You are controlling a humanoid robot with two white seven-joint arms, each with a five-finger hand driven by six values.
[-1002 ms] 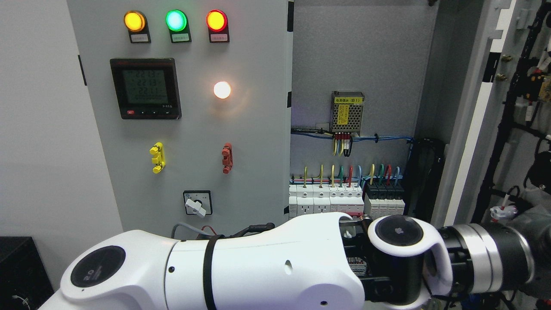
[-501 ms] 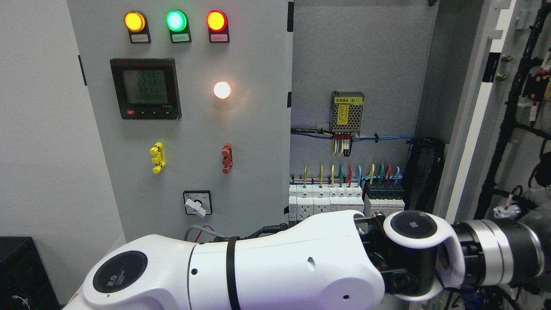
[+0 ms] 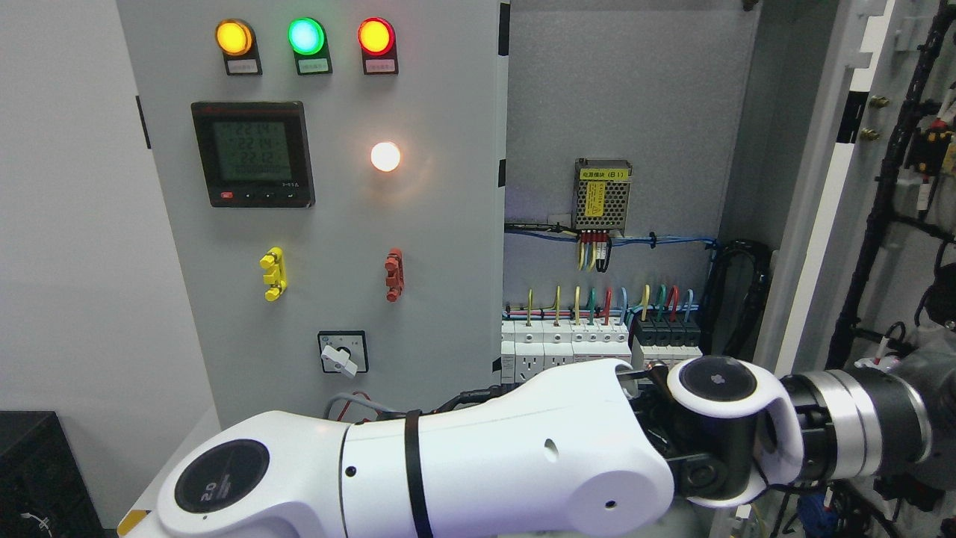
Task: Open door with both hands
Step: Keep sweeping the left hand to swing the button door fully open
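My left arm comes in from the lower left and stretches across the cabinet front to the right. Its silver wrist cuff is at the open right door. Only a grey part of the left hand shows at the picture's right edge, against the door's inner side. That door is swung outward and seen almost edge-on, with black cable bundles on its inner face. The left door panel is closed. No right arm shows.
The left panel carries three lit lamps, a meter, a white lamp and a rotary switch. Inside the cabinet are a power supply and a breaker row. A black box stands at the lower left.
My left arm has slid to the right toward the open door. The door's position has hardly changed.
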